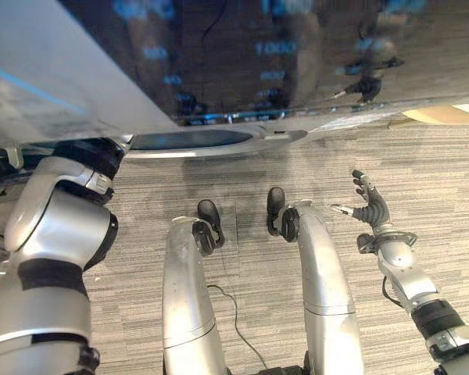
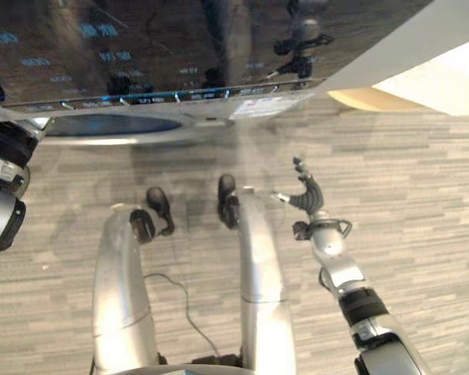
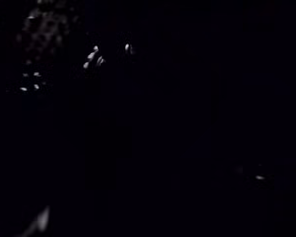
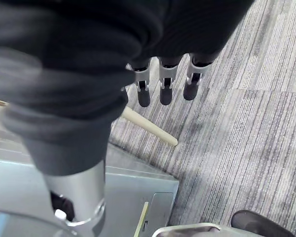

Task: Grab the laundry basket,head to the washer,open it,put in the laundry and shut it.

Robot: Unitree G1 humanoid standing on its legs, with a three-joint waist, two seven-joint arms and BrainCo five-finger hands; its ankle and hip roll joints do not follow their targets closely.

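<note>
While the washer (image 1: 242, 55) spreads its glossy dark panel across the upper part of both eye views, its silver-grey front edge and a long dark oval recess (image 1: 191, 140) face the grey striped carpet (image 1: 422, 164) below it. Over that carpet, well apart from the washer's front edge, the right hand (image 1: 369, 205) hangs in the air with its fingers spread and relaxed, holding nothing; its own wrist view shows the dark-tipped fingers (image 4: 165, 84) straight above the carpet, with a pale furniture leg standing on the floor by the washer's grey corner panel (image 4: 138, 197). At the washer's left corner the left arm (image 1: 51, 234) reaches up and disappears beneath the overhanging panel, so I cannot tell how the left hand is set; its wrist view is dark apart from a few small glints. I cannot tell where the laundry basket is.
</note>
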